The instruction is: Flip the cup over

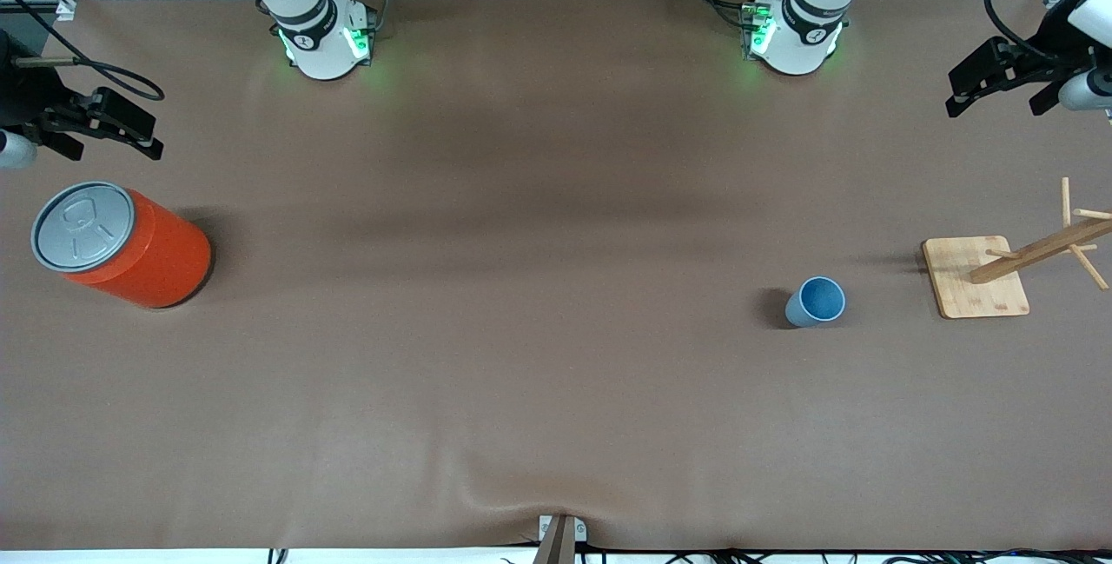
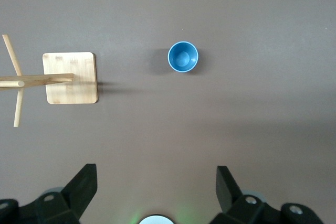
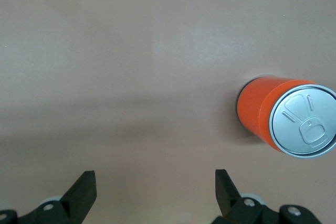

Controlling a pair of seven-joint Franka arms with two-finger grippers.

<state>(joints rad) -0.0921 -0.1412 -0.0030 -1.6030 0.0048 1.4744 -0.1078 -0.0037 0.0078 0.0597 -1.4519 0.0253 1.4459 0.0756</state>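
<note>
The cup (image 1: 817,301) is a small light-blue tumbler standing upright on the brown table, mouth up, with its deeper blue inside showing, toward the left arm's end. It also shows in the left wrist view (image 2: 183,56). My left gripper (image 1: 990,99) hangs open and empty high over the table's edge at the left arm's end, well away from the cup; its open fingers frame bare table in the left wrist view (image 2: 156,174). My right gripper (image 1: 113,142) hangs open and empty over the right arm's end, near the orange can; it also shows in the right wrist view (image 3: 155,177).
A wooden peg rack on a square bamboo base (image 1: 975,277) stands beside the cup toward the left arm's end, also in the left wrist view (image 2: 71,77). A large orange can with a grey pull-tab lid (image 1: 130,247) stands at the right arm's end, also in the right wrist view (image 3: 283,116).
</note>
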